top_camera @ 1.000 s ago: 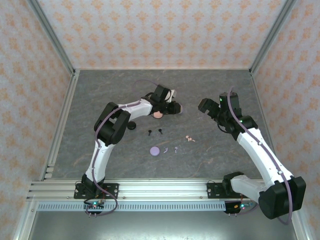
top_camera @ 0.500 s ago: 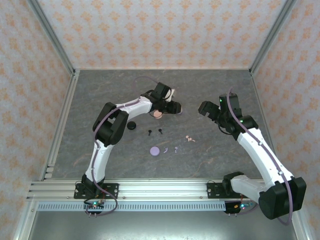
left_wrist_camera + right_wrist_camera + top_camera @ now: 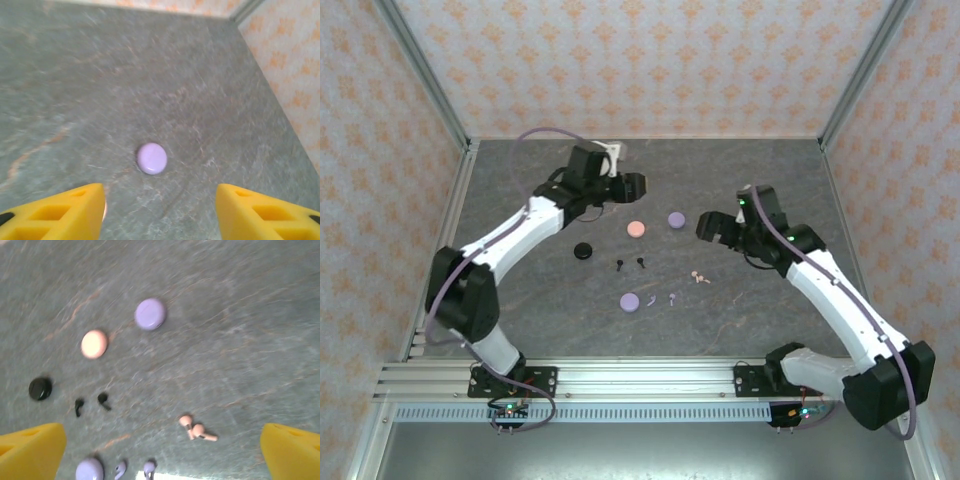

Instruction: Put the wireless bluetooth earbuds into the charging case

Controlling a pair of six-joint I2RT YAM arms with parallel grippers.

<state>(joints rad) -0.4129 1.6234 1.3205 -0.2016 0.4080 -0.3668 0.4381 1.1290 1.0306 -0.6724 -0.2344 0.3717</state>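
Observation:
Four round charging cases lie on the grey table: pink (image 3: 636,228), purple (image 3: 676,219), black (image 3: 582,250) and lilac (image 3: 630,300). Between them lie the earbuds: a black pair (image 3: 630,263), a pink pair (image 3: 698,277) and a purple pair (image 3: 661,298). My left gripper (image 3: 625,185) hangs open just beyond the pink case; its wrist view shows the purple case (image 3: 152,158) ahead of the empty yellow fingers (image 3: 65,210). My right gripper (image 3: 710,228) is open beside the purple case, above the pink earbuds (image 3: 197,430), with black earbuds (image 3: 103,400) to their left.
Patterned walls with metal corner posts (image 3: 420,70) close in the table on three sides. An aluminium rail (image 3: 640,378) carrying both arm bases runs along the near edge. A bright strip (image 3: 165,475) shows at the bottom of the right wrist view.
My left gripper has opened, risen and drawn back slightly to the left, away from the pink case, leaving the pink and purple cases uncovered. My right gripper has shifted slightly left.

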